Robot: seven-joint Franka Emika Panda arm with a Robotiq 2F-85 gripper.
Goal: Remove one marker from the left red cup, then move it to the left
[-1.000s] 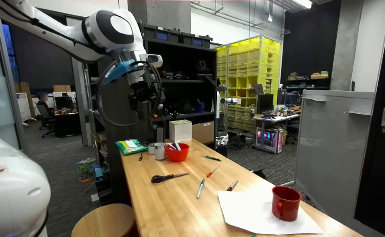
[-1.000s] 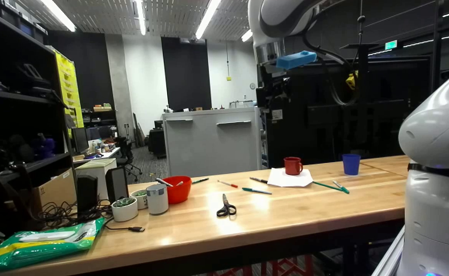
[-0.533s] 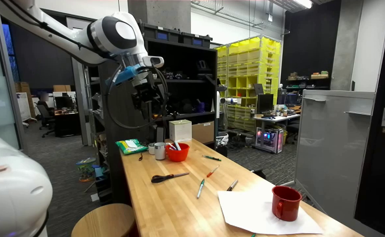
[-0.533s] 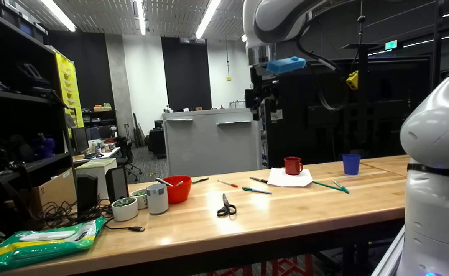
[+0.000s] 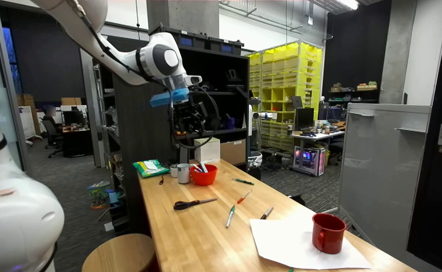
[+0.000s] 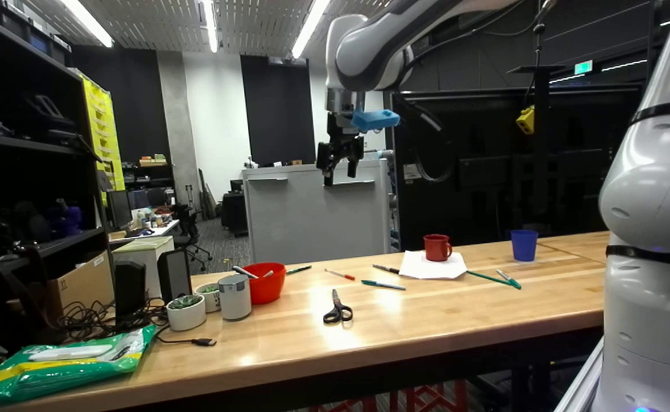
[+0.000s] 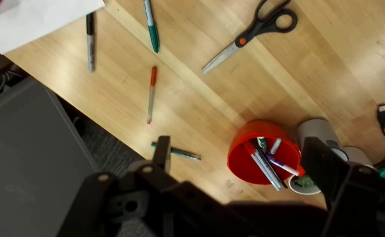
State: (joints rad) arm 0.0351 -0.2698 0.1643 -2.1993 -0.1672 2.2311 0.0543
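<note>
While the hand [image 6: 340, 175] hovers (spread), the red cup [image 6: 268, 287] holds markers [image 7: 281, 166].

On the light-brown wooden desk [image 6: 426, 315] sat a wide bright-red cup [image 6: 269, 289], black-handled metal scissors [image 7: 242, 41] and a white paper sheet [image 5: 292, 245].

Ceiling lights [image 6: 310, 28] are bright, the counter [image 6: 426, 312] has glare patches, and the wrist view's tool [image 7: 238, 149] looks kinda blurry.
</note>
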